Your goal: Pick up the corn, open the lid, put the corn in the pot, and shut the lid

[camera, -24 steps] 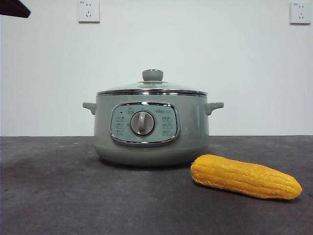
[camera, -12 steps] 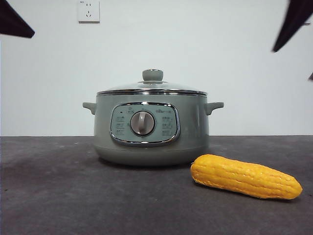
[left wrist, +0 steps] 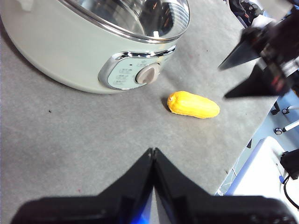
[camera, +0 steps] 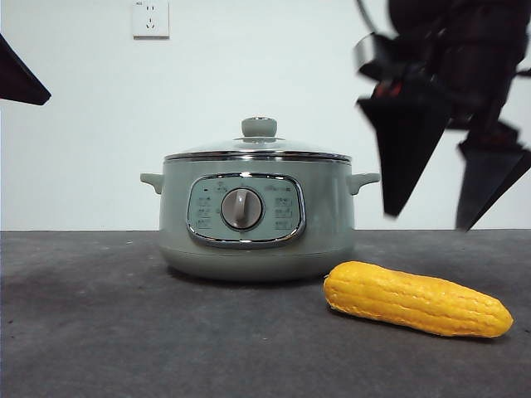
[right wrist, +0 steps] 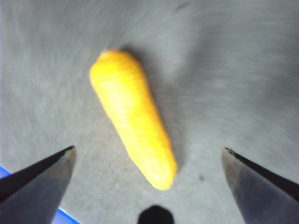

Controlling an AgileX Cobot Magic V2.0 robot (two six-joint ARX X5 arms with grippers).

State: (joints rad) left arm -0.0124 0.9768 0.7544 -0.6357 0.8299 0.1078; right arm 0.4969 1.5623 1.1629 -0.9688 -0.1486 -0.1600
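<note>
Right gripper has dropped into front view, jaws spread wide, empty, above corn. Corn lies on table beside pot; lid on. Left gripper clenched, waiting. Grasp of corn looks next.
</note>
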